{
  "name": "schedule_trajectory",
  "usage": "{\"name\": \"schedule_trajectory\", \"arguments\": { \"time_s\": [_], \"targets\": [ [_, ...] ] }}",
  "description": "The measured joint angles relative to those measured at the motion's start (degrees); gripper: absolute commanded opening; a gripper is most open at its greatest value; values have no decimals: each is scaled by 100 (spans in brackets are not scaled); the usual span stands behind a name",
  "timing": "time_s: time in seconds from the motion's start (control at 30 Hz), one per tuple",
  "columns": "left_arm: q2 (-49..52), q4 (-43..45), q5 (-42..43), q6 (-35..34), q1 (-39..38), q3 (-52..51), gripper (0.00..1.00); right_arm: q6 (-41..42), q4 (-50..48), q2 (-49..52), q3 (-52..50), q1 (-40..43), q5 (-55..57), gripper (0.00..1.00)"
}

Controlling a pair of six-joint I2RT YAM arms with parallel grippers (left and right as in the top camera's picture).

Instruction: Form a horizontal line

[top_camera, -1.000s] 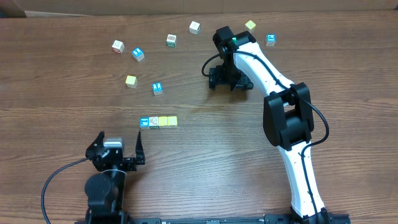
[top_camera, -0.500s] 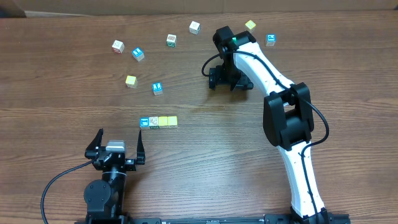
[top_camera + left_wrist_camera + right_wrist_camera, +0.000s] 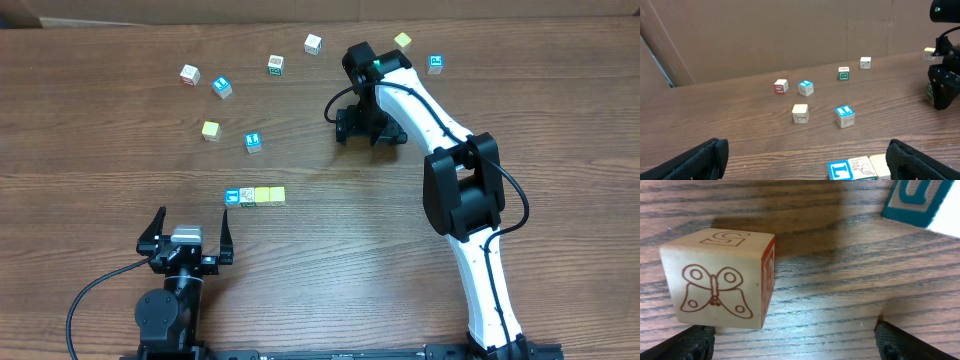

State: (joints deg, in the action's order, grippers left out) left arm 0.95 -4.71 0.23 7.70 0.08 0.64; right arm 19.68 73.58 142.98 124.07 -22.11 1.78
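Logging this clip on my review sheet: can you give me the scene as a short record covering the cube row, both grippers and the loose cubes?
row: horizontal line of four touching cubes: blue, white patterned, yellow, yellow
left gripper: open, empty, on the near side of the row and apart from it
right gripper: open, low over the wooden table, with the butterfly block just ahead of it, unheld
loose cubes: eight scattered beyond the row in the overhead view

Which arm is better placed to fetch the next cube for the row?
Probably right: the right gripper, open, has the butterfly cube just ahead. The left gripper sits open near the horizontal line, farther from loose cubes.
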Motion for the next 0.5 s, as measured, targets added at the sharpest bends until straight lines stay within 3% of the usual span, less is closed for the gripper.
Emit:
{"name": "schedule_trajectory", "arguments": {
  "time_s": [0.5],
  "targets": [
    [0, 2, 0, 0, 0, 0, 100, 2, -2, 0, 0, 0, -2, 100]
  ]
}}
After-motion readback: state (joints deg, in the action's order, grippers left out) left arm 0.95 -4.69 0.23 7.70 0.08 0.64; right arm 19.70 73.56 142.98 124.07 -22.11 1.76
